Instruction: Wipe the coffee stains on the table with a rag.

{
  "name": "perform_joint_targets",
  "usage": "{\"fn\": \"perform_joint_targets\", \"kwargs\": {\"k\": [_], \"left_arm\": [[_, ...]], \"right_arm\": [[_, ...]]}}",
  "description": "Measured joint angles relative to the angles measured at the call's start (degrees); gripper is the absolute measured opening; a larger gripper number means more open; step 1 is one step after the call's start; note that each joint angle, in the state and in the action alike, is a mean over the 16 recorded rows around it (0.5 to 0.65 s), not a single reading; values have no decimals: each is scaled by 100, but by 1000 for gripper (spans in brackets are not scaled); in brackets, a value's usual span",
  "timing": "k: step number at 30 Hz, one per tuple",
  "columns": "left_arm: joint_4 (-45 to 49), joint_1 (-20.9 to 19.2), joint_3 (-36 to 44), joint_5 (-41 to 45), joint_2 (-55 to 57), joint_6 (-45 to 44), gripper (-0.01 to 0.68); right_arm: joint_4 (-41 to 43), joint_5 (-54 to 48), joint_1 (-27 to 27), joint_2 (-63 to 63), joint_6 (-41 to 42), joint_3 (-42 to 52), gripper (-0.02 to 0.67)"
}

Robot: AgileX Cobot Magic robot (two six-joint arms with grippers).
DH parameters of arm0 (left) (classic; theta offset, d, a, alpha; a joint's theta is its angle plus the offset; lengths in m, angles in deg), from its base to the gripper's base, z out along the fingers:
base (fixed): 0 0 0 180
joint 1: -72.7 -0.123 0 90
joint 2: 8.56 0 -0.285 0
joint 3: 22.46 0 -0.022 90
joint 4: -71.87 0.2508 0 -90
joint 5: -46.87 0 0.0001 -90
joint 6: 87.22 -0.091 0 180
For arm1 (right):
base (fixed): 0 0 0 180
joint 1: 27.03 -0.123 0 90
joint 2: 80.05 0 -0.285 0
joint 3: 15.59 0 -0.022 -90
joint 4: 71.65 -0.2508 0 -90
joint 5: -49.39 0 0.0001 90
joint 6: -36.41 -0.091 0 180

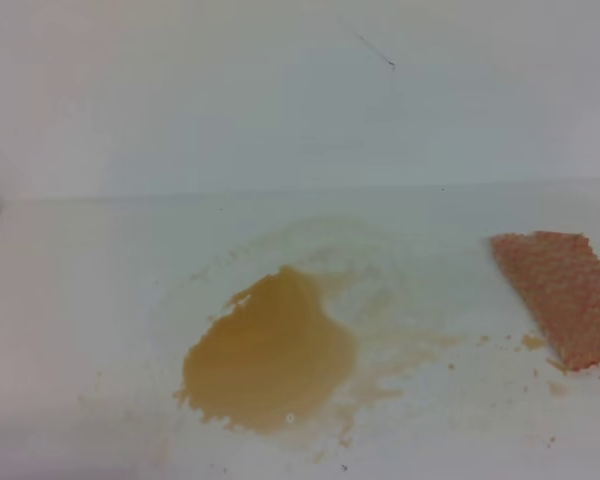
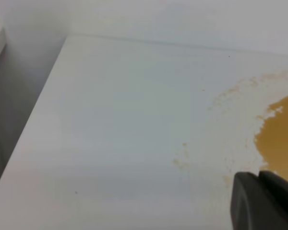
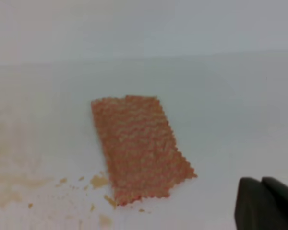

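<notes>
A yellowish-brown coffee puddle [image 1: 270, 355] with paler smears around it sits mid-desk [image 1: 80, 300], the orange-pink waffle-textured rag [image 1: 562, 295] lies flat well to its right, untouched; the right gripper [image 3: 266, 203] has its jaws pressed together, while the left gripper's [image 2: 264, 201] jaw state cannot be told.

No lettering, label, brand mark, number or sign can be read anywhere across the three views, whether on the white table [image 1: 100, 300], the orange-pink rag [image 3: 137, 146] or the pale wall [image 1: 230, 90] behind.
</notes>
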Motion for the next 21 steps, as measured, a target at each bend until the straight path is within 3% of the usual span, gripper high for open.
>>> {"fn": "perform_joint_targets", "kwargs": {"k": [13, 21], "left_arm": [[0, 0, 0, 0, 0, 0, -3], [0, 0, 0, 0, 0, 0, -3]], "right_arm": [[-473, -139, -2, 1091, 766, -100, -3], [-879, -456, -147, 2094, 1407, -667, -3]]}}
